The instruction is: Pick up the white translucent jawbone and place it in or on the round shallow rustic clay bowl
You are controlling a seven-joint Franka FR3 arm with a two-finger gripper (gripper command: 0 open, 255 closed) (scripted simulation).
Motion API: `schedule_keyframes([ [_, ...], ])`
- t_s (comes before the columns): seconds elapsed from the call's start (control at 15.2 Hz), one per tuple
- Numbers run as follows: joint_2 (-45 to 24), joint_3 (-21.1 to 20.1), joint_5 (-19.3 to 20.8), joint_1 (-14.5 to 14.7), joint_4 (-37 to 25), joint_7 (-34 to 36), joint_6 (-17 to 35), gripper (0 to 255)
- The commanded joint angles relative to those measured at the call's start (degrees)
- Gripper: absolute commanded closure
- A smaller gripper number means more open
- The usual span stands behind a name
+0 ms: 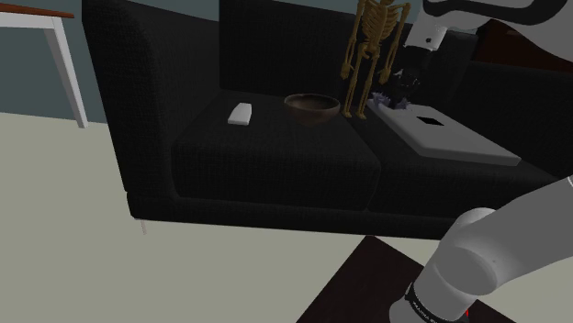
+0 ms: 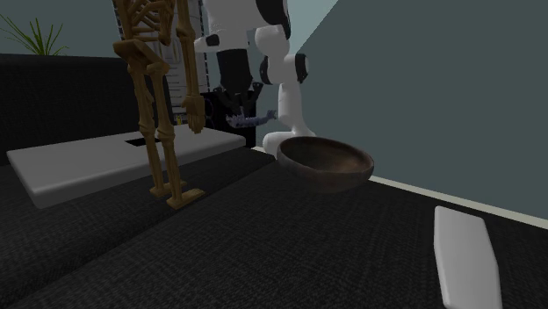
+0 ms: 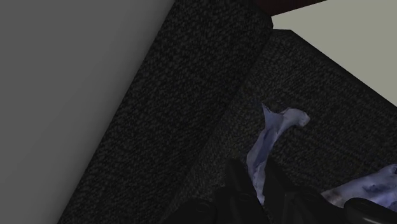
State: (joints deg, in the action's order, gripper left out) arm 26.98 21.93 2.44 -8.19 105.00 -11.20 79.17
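Shoulder view: the tool [image 1: 395, 92] hangs over the black sofa [image 1: 275, 156], just beside the skeleton [image 1: 372, 50]. The brown bowl [image 1: 312, 106] sits on the seat at the skeleton's other side.

Second exterior view: the pale bluish jawbone [image 2: 248, 116] projects below the tool, behind the bowl.

Wrist view: the fingers [image 3: 234, 184] are nearly together, clamped on the jawbone.

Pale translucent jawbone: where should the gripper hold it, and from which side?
Take the pale bluish translucent jawbone by one thin branch, coming from above: that narrow flat strip fits between the fingers of the all-black two-finger gripper, which clasp it over the dark woven sofa cushion.
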Motion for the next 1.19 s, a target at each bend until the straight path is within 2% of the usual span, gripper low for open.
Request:
schedule_keyframes([
  [0.0,-0.52,-0.04,-0.18,0.13,-1.96,0.05,-1.47,255],
  [0.79,-6.5,1.0,-1.91,1.04,-17.36,-0.59,-11.2,255],
  [1.12,-10.08,-1.73,-4.17,2.69,-20.2,4.07,-10.47,255],
])
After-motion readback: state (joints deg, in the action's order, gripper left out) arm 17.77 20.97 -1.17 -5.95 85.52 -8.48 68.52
